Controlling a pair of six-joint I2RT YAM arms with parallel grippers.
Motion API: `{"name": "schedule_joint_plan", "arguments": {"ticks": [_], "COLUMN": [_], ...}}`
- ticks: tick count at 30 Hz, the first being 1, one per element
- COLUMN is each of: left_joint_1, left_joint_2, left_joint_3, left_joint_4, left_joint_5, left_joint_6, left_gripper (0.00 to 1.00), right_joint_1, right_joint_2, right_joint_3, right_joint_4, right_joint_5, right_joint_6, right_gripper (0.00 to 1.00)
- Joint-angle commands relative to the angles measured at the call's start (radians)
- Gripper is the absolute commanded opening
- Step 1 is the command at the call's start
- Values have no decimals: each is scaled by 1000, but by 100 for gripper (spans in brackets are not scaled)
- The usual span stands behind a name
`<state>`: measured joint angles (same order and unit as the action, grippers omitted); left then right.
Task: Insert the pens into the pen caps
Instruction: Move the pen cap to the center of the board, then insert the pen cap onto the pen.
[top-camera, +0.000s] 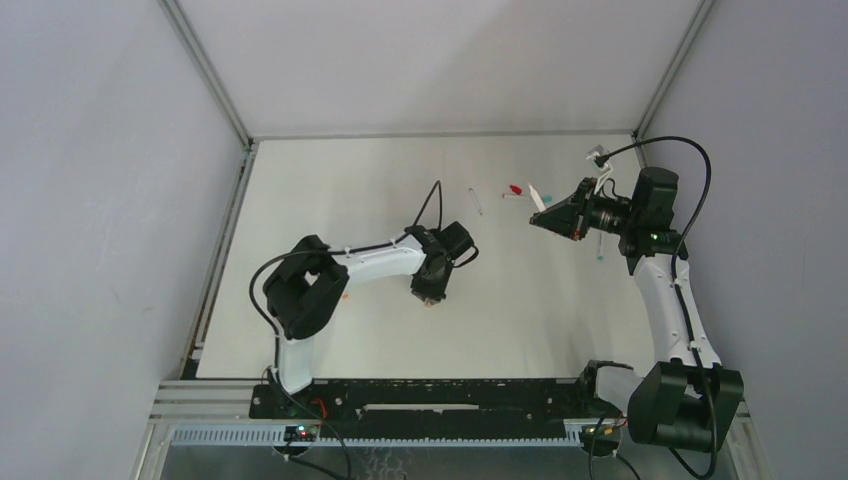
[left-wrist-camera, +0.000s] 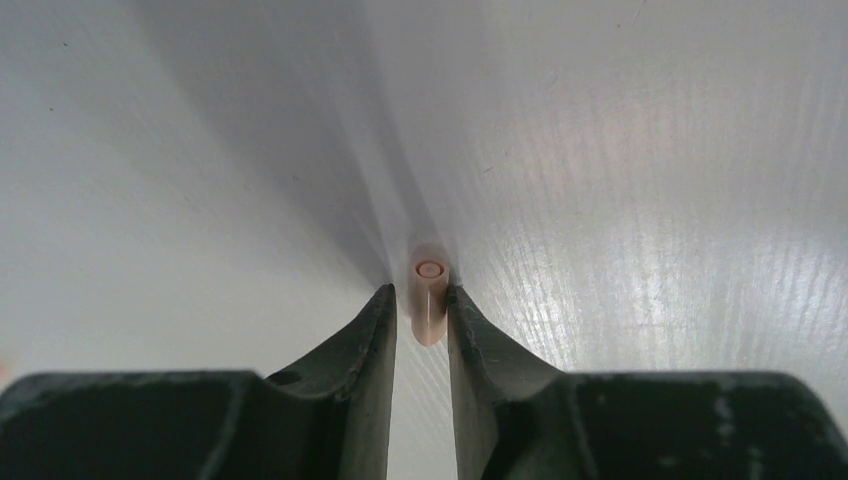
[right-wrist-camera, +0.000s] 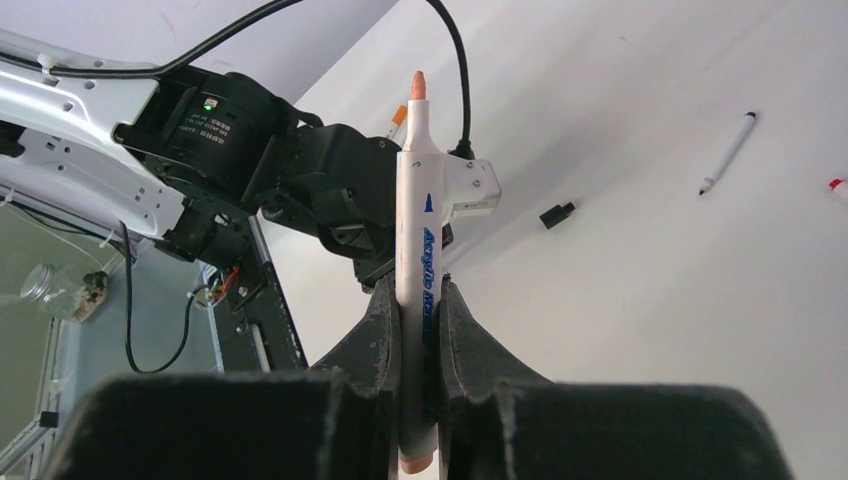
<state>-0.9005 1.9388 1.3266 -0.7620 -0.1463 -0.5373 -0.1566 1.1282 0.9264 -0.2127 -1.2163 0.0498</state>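
Left gripper (left-wrist-camera: 420, 295) is open around the orange cap (left-wrist-camera: 428, 305) low over the worktop (left-wrist-camera: 650, 150); right gripper (right-wrist-camera: 420, 300) is clamping the orange-tipped pen (right-wrist-camera: 415, 220) mid-barrel, well apart. Needing tip lined up with cap mouth first — then a straight push.

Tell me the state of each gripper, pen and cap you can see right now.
Pale orange plastic cap: not gripped, open end facing the camera.
Left gripper: open around the cap.
White-barrelled orange-tipped pen: uncapped, gripped.
Right gripper: shut on the pen.
Small black cap: loose on the white table.
Thin white black-tipped pen: lying flat, untouched.
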Motion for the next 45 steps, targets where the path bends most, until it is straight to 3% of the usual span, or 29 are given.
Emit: {"name": "schedule_joint_plan", "arguments": {"ticks": [1, 12, 17, 19, 26, 33, 41, 45], "left_joint_1": [-2, -2, -3, -2, -2, -2, -2, -2], "left_joint_2": [8, 81, 78, 64, -123, -398, -700, -774], "left_joint_3": [43, 60, 22, 10, -46, -180, -422, -539], "left_joint_4": [-45, -41, -17, -5, 105, 395, 878, 1148], "left_joint_5": [5, 55, 70, 67, 21, 45, 82, 71], "left_joint_6": [30, 53, 56, 53, 45, -15, -124, -222], "left_gripper": [30, 25, 8, 0, 0, 0, 0, 0], "right_joint_1": [-3, -3, -3, -3, -2, 47, 136, 204], "right_joint_2": [-1, -4, -8, -8, -34, -45, -51, -56], "right_joint_3": [38, 39, 39, 39, 39, 40, 38, 1], "right_joint_4": [19, 19, 13, 12, -16, -62, -114, -40], "right_joint_5": [-26, -28, -28, -30, -69, -108, -141, -147], "right_joint_6": [5, 4, -6, -9, -48, -146, -187, -119], "right_gripper": [0, 0, 0, 0, 0, 0, 1, 0]}}
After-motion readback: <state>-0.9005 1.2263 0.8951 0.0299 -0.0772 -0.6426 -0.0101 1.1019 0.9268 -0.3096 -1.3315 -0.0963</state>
